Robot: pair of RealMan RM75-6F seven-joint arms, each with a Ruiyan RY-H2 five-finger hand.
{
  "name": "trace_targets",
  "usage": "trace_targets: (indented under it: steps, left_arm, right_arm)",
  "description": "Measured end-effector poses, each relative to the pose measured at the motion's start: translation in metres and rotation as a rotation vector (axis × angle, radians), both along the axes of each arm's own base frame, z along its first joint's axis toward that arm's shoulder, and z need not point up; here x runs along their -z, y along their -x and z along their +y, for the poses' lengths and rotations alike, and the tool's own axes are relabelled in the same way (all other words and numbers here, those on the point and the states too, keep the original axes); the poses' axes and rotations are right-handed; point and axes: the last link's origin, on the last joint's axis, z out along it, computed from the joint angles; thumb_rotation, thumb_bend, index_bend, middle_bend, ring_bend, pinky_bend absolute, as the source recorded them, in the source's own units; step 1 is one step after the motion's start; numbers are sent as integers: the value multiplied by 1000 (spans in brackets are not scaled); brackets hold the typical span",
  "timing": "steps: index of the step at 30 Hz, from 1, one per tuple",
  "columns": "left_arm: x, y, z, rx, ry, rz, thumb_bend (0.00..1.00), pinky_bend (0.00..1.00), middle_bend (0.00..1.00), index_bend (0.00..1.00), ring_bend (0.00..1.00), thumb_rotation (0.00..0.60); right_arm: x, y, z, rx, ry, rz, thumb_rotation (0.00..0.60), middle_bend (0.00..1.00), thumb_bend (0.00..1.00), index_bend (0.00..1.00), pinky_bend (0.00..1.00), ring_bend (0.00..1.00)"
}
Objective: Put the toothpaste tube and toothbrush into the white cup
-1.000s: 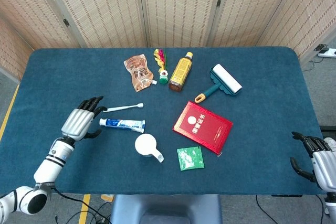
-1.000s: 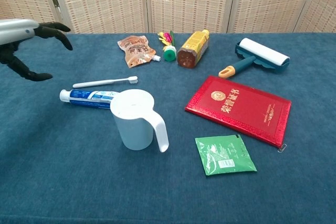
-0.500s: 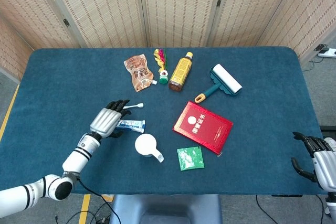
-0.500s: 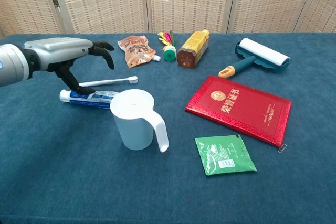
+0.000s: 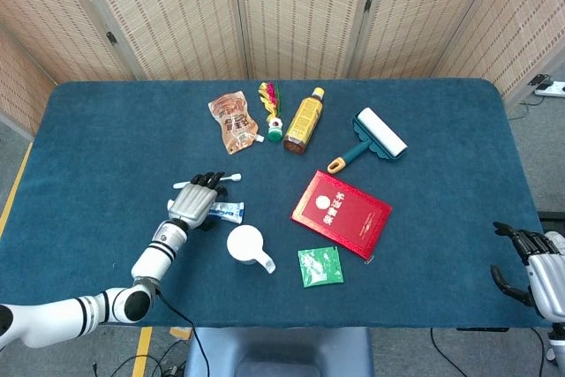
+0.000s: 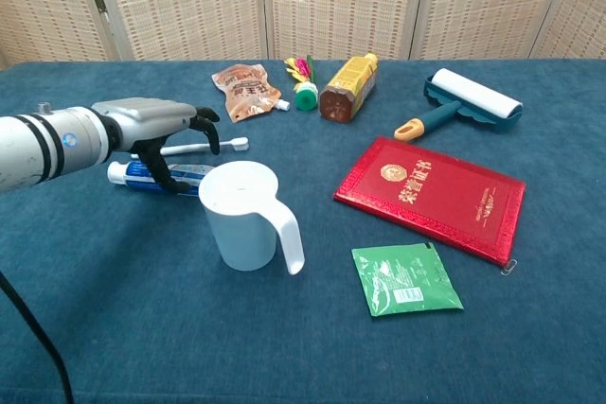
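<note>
The blue-and-white toothpaste tube (image 5: 229, 211) (image 6: 131, 174) lies flat, left of the white cup (image 5: 244, 244) (image 6: 242, 216), which stands upright with its handle toward the front right. Just behind the tube lies the white toothbrush (image 5: 230, 178) (image 6: 225, 144). My left hand (image 5: 195, 200) (image 6: 161, 124) arches over both, fingers spread above the brush handle and thumb down at the tube; it grips nothing that I can see. My right hand (image 5: 529, 262) hangs off the table's front right corner, fingers apart and empty; the chest view does not show it.
A red booklet (image 5: 342, 214) (image 6: 431, 194) and a green sachet (image 5: 320, 267) (image 6: 405, 278) lie right of the cup. Along the back are an orange pouch (image 5: 234, 119), a shuttlecock (image 5: 269, 108), a lying bottle (image 5: 303, 121) and a lint roller (image 5: 375, 137).
My left hand has moved right from beside the table's left area to directly over the toothpaste and toothbrush. The right hand and all objects have stayed put.
</note>
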Motion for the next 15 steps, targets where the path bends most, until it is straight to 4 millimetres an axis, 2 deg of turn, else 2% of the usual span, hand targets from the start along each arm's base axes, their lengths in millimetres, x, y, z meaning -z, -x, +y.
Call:
trace_targets:
  steps: [15]
  left_arm:
    - [20,0,7,-60,-3,1,338,136,47,393,0,600]
  right_arm:
    - [1,7,2,23,-1,-5,600,280,309,174,238,238]
